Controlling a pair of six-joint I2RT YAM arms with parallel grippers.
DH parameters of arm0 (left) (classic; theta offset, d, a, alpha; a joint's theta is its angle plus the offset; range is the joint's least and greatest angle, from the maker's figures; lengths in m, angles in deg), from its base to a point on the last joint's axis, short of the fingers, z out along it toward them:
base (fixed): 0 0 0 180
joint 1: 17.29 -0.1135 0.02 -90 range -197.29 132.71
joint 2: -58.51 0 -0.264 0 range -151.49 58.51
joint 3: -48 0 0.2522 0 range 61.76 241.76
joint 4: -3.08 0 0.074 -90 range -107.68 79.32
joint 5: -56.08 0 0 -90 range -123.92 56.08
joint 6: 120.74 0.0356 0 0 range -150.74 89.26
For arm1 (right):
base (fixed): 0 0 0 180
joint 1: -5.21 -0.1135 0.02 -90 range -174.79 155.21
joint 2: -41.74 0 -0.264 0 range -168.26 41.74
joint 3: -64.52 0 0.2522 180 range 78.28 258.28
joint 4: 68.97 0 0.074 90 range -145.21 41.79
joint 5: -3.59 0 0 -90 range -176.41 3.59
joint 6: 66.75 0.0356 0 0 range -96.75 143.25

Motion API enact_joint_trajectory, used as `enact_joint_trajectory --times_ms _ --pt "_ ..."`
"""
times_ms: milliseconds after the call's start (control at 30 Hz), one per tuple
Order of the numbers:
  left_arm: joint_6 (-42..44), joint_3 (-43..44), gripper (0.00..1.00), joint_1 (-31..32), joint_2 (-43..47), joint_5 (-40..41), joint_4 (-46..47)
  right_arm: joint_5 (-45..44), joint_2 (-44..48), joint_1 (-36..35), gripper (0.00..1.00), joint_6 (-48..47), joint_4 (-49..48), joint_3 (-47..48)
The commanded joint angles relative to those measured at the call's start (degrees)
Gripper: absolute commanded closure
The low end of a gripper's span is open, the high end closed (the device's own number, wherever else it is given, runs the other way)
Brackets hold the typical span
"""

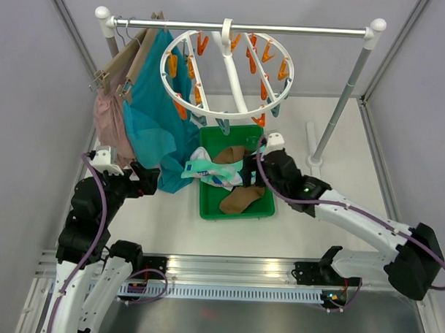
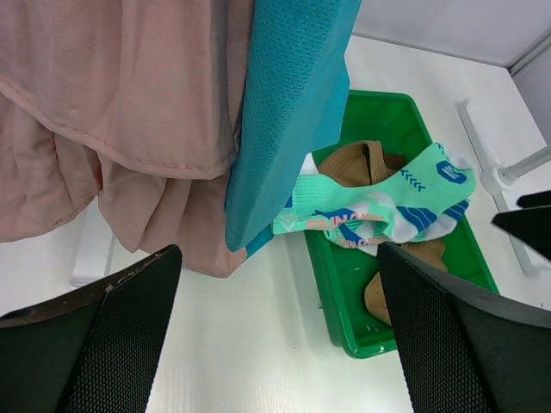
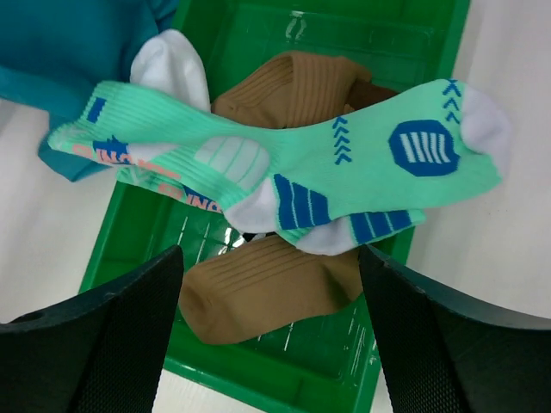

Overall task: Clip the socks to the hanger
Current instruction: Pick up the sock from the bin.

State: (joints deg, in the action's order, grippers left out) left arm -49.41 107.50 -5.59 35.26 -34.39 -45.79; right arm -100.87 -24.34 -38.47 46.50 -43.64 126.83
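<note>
Over the desk's left side, the left hand hangs with its black textured fingers spread wide and nothing between them. The right hand, reaching in from the near-right corner, is likewise wide apart and empty, poised over the socks.

In the middle of the desk sits a shallow green plastic tray with glossy walls. In it lie the soft knit socks: a mint-teal sock with white heel and toe and blue chevrons, draped over the tray's left rim, and ribbed plain brown socks beneath it, limp and crumpled.

Toward the far edge, the large round white plastic ring hanger hangs by its hook from a metal rail. Its small orange pegs dangle bare. Left of it hang a teal mesh garment and a pink one.

We judge the task barely begun: no sock is clipped, none is gripped, and every one remains to be lifted and pegged.
</note>
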Motion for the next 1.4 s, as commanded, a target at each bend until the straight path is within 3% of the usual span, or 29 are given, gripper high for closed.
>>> enact_joint_trajectory --times_ms 0,400,633,1367 --pt "-1.10 -0.12 0.00 -0.28 -0.57 -1.38 0.75 -11.62 -6.75 -7.53 0.12 -4.69 -2.70 5.05" --pt "-0.92 -0.30 0.00 -0.28 -1.01 -2.08 0.92 -9.53 -17.49 -11.60 0.13 -17.79 -16.13 6.02" --pt "-0.92 -0.30 0.00 -0.28 -1.19 -2.25 0.92 -4.79 -21.54 -11.78 0.15 -20.96 -17.11 9.54" --pt "-0.92 -0.30 0.00 -0.28 -2.33 -2.78 1.10 -4.44 -41.83 -18.11 0.23 -32.47 -12.28 28.34"
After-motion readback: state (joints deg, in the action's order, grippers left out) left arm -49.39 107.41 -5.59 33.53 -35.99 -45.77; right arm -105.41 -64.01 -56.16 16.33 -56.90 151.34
